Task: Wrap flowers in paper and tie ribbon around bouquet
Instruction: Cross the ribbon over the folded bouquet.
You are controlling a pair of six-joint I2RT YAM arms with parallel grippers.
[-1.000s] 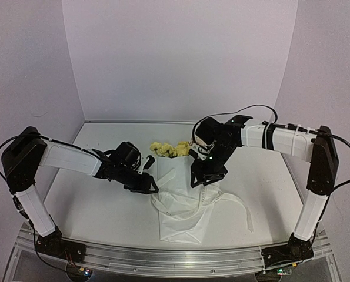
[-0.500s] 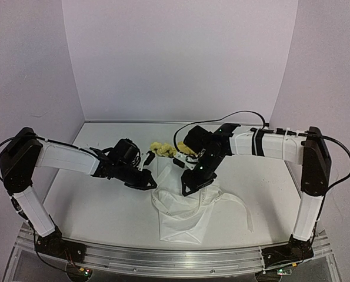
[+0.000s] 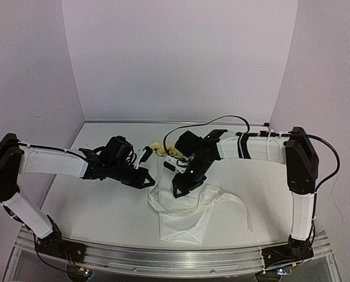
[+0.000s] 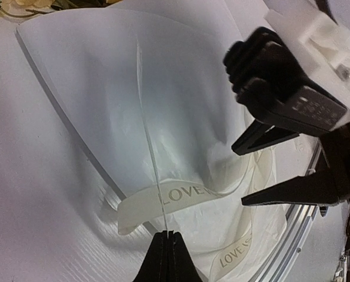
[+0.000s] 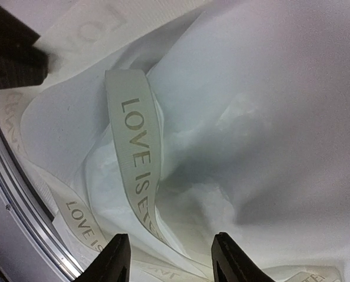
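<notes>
The white crinkly paper (image 3: 180, 218) lies in a loose heap at the table's middle front. Yellow and cream flowers (image 3: 158, 148) peek out at its far end, and their stems are hidden. My left gripper (image 3: 145, 176) sits at the sheet's left side. In the left wrist view this gripper (image 4: 167, 236) is shut on the thin edge of the paper (image 4: 104, 94). The cream ribbon (image 5: 136, 153), printed with dark letters, loops over the paper (image 5: 269, 88). My right gripper (image 5: 170, 255) hovers open just above it, with nothing between the fingers (image 4: 280, 191).
An aluminium rail (image 3: 163, 258) runs along the near edge of the white table (image 3: 92, 205). Purple walls close in the back and both sides. One ribbon tail (image 3: 245, 211) trails out to the right of the paper.
My left gripper has shut on the paper's edge and risen slightly. The right arm has swung left and down over the paper.
</notes>
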